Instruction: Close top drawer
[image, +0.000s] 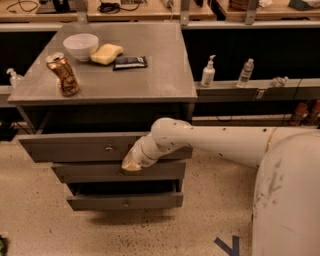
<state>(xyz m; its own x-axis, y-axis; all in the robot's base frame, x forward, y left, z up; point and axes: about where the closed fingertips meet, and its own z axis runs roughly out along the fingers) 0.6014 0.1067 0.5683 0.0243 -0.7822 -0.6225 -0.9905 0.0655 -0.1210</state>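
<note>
1. Camera view: the robot's white body (287, 200) fills the lower right. Its arm (220, 142) reaches left across the front of the cabinet.
2. The grey cabinet (150, 90) stands centre-left on a speckled floor (40, 225), with a flat top and three drawers stacked below it.
3. The top drawer (65, 147) sits right under the cabinet top and is not fully shut. Its broad front panel stands a little forward of the frame, with a dark gap above it, and its small metal knob (109, 148) is at the centre.
4. The middle drawer (90, 172) is just below, with a narrower front that is also out slightly.
5. The bottom drawer (150, 201) is pulled out further, with a dark opening above its front.
6. The gripper (131, 163) is at the lower edge of the top drawer front, right of the knob, and overlaps the top edge of the middle drawer. Whether it is parted or closed is not visible from here, and it grips nothing that I can see.
7. On the cabinet top, a white bowl (81, 46) is at the back left, with a yellow sponge (106, 53) just beside it.
8. A can (63, 74) stands near the left front edge, leaning slightly.
9. A dark flat packet (129, 62) lies right of the sponge.
10. On the shelf to the right are a pump bottle (208, 72) and a clear bottle (245, 73), near each other.
</note>
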